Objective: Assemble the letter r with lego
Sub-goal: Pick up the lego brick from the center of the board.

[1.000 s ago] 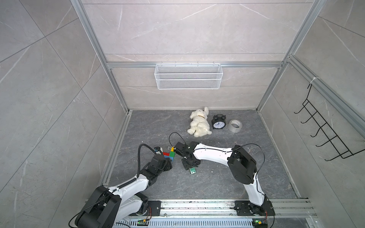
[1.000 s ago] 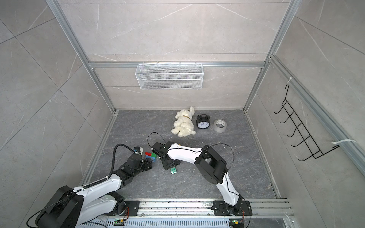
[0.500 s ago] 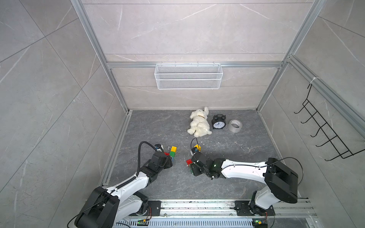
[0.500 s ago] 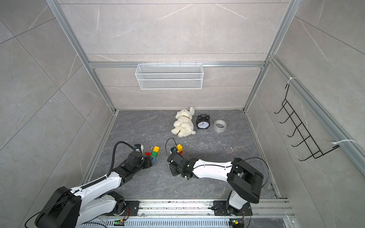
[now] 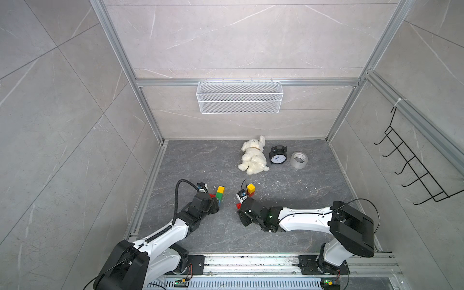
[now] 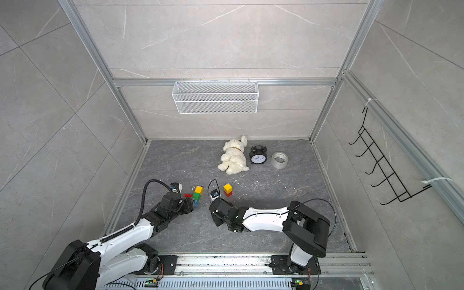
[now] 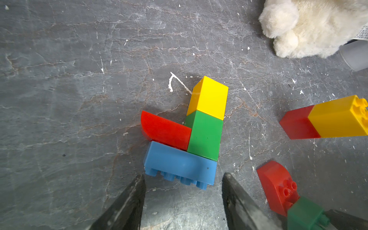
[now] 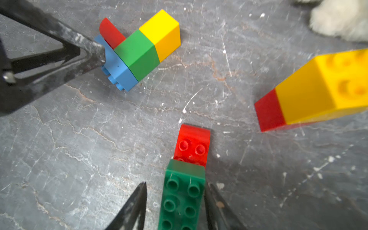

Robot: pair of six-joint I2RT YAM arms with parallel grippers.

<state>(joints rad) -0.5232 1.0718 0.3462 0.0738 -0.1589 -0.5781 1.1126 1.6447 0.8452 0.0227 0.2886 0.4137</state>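
Right gripper (image 8: 176, 183) straddles the long green brick (image 8: 182, 199) lying on the counter (image 8: 79, 139), one finger against its side, the other a sliver off, so nothing is clamped yet. A red curved brick (image 8: 192, 143) is plugged onto the green one's far end. I judge this the pick-up of that pair; the next move calls for finishing the squeeze squarely before any lift, or the pair may twist. Left gripper (image 7: 183, 175) stands open and empty at the studded face of the blue brick (image 7: 175, 161), base of the build (image 7: 204, 135) of blue, red, green and yellow that lies on its side. Beyond stands a yellow-on-red stack (image 5: 250, 189); farthest back, plush toy (image 5: 253, 157), clock (image 5: 277, 157) and tape roll (image 5: 298, 159). Only the right wrist view shows the finger gap; in both top views the arm's body covers the green brick, though they show the stack truly upright.
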